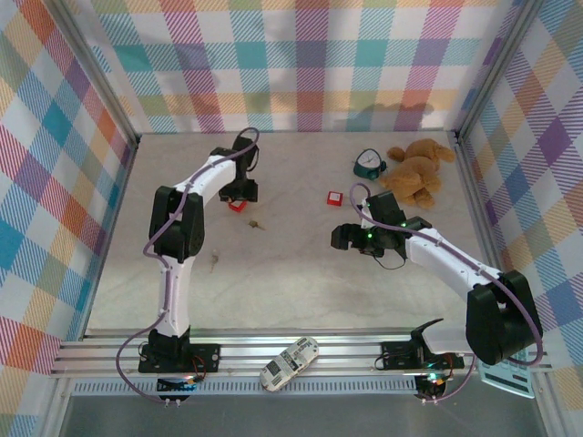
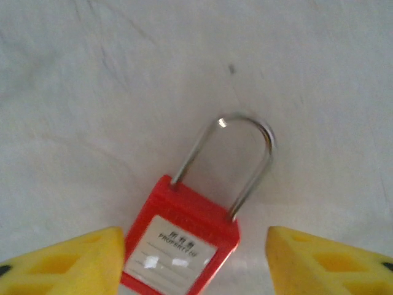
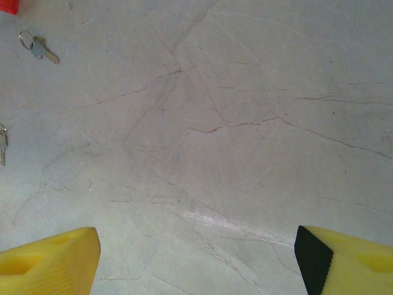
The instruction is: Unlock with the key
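Observation:
A red padlock (image 2: 179, 243) with a steel shackle (image 2: 249, 157) and a white label lies flat on the marble table, its shackle closed. My left gripper (image 2: 195, 246) straddles its body. The left yellow finger (image 2: 73, 261) sits right at the lock's edge, while the right finger (image 2: 325, 261) stands apart from it. From above, the left gripper (image 1: 239, 193) hovers over the padlock (image 1: 238, 207). One small key (image 1: 258, 224) lies just right of it, and another key (image 1: 215, 259) lies nearer. My right gripper (image 1: 340, 238) is open over bare table, with both keys (image 3: 38, 48) (image 3: 2, 144) ahead of it.
A small red box (image 1: 334, 198), a teal object (image 1: 368, 164) and a brown teddy bear (image 1: 417, 173) sit at the back right. A white handheld device (image 1: 290, 363) rests on the front rail. Plaid walls enclose the table (image 1: 301, 291).

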